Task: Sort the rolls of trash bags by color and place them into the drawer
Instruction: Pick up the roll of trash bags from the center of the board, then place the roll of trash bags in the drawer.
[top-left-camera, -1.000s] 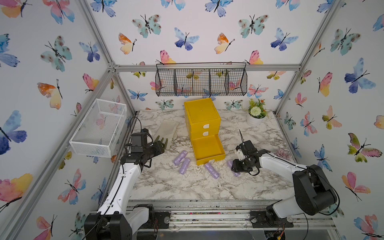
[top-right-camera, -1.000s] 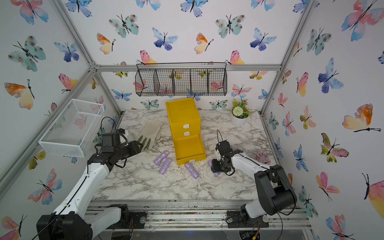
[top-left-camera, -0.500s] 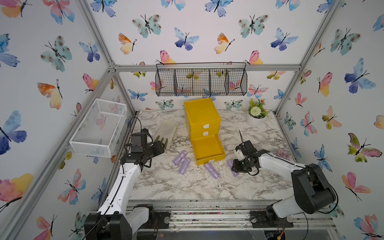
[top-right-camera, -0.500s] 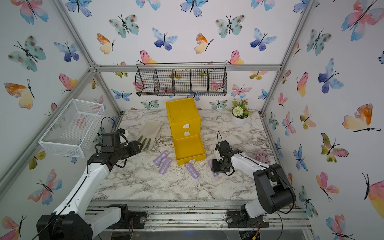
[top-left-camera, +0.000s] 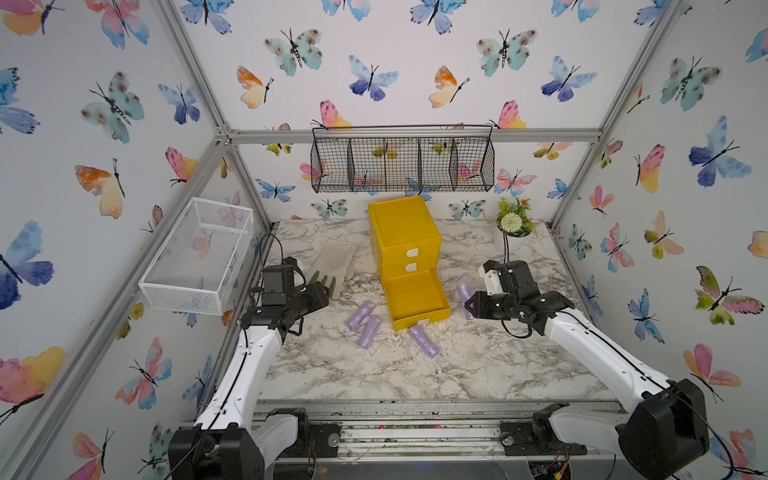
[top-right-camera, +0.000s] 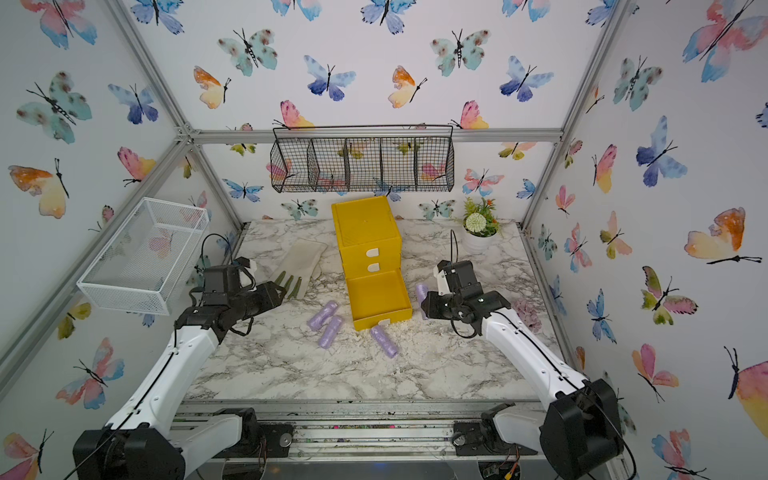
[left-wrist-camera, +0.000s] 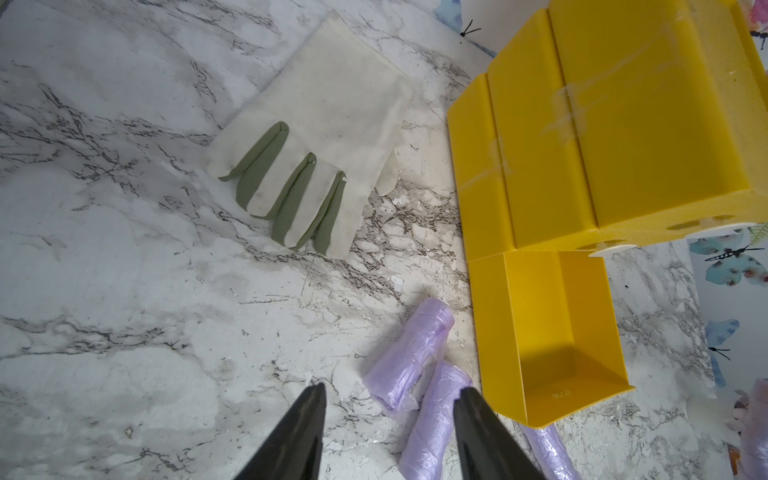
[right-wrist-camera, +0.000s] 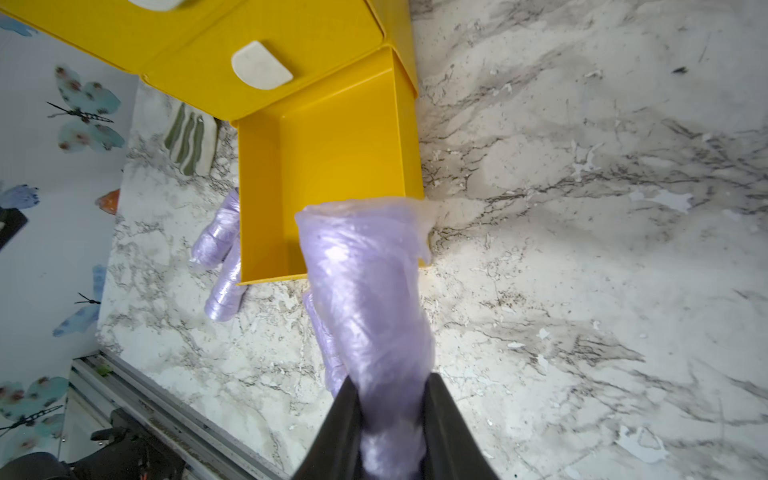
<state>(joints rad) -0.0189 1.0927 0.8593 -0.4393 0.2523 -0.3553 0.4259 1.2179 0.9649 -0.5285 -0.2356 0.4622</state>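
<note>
Four purple rolls in sight. R gripper (right-wrist-camera: 390, 380) pinched on one end of the held roll (right-wrist-camera: 365, 291), just right of the pulled-out bottom drawer (top-left-camera: 415, 297); roll's free end is by the drawer's front-right corner. Can't tell if it's clear of the desk (top-left-camera: 415, 382). Yellow chest (top-left-camera: 405, 232) stands mid-desk toward the back edge, upper 2 drawers shut. Roll pair (top-left-camera: 360, 315) lies side by side just left of the open drawer. Single roll (top-left-camera: 424, 341) lies at the drawer's front wall. L gripper (left-wrist-camera: 390, 388) has fingers spread, near desk's left edge, by the glove (top-left-camera: 334, 259) fingertips.
</note>
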